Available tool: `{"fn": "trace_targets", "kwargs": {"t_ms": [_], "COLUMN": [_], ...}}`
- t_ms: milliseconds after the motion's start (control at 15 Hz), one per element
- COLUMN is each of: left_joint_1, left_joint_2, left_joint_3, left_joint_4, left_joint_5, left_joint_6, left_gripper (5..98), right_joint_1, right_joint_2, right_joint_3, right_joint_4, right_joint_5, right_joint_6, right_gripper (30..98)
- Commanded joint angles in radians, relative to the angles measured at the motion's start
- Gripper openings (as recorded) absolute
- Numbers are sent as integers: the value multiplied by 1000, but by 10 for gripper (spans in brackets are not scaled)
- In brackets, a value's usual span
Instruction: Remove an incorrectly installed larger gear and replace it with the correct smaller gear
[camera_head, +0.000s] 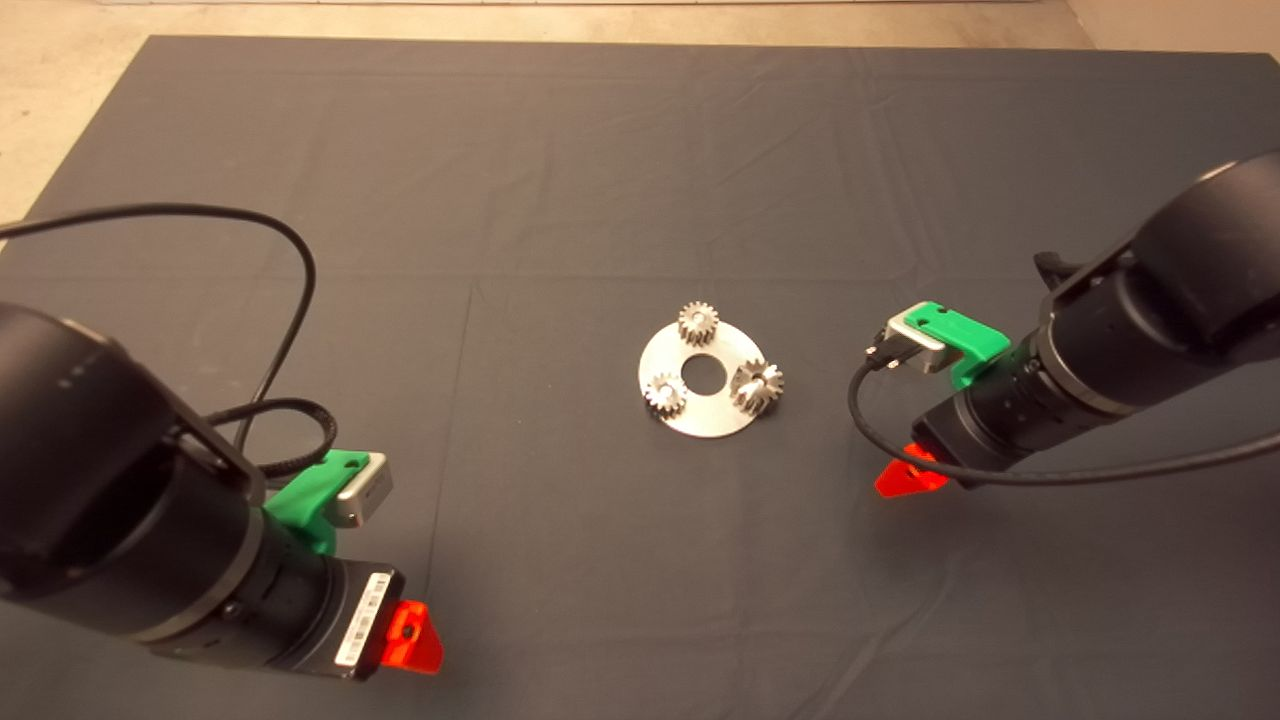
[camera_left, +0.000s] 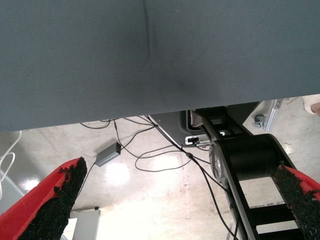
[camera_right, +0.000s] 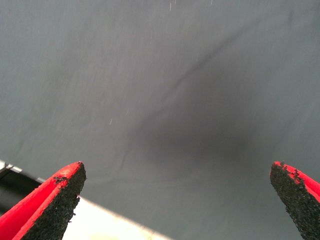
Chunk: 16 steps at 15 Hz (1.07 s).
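A round silver plate (camera_head: 712, 415) with a centre hole lies mid-mat. Three gears stand on it. The larger gear (camera_head: 757, 386), dark and shiny, sits on its right side and looks slightly tilted. Two small paler gears sit at the plate's far edge (camera_head: 698, 323) and its left side (camera_head: 665, 393). The smaller dark-grey gear is not in view. My right gripper (camera_head: 905, 475) is open and empty, low over bare mat right of the plate (camera_right: 176, 167). My left gripper (camera_head: 412, 638) is open and empty at the mat's near left (camera_left: 178, 167).
The left wrist view shows the mat's edge (camera_left: 150, 117), with floor beyond it holding cables, a small grey box (camera_left: 108, 154) and a black machine base (camera_left: 250, 160). A black cable (camera_head: 290, 300) loops over the mat by the left arm.
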<state>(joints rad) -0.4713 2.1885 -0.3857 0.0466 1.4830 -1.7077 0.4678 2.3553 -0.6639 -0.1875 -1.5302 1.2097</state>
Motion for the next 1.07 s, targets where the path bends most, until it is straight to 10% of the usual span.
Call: {"fn": "trace_targets", "kwargs": {"t_ms": [0,1000], "left_joint_1": [-9,-9], "left_joint_2": [-2,-2], "left_joint_3": [9,9], "left_joint_4": [-8,-8], "left_joint_5": [3,3], "left_joint_6": [1,1], "left_gripper": [976,976], "right_joint_1": [-44,-141], "right_joint_2": [58,166], "right_joint_3": [-87,-203], "right_joint_4": [-104,-292], "right_joint_5": [-128,-128], "right_joint_6": [-93,-203], "right_gripper": [977,977]}}
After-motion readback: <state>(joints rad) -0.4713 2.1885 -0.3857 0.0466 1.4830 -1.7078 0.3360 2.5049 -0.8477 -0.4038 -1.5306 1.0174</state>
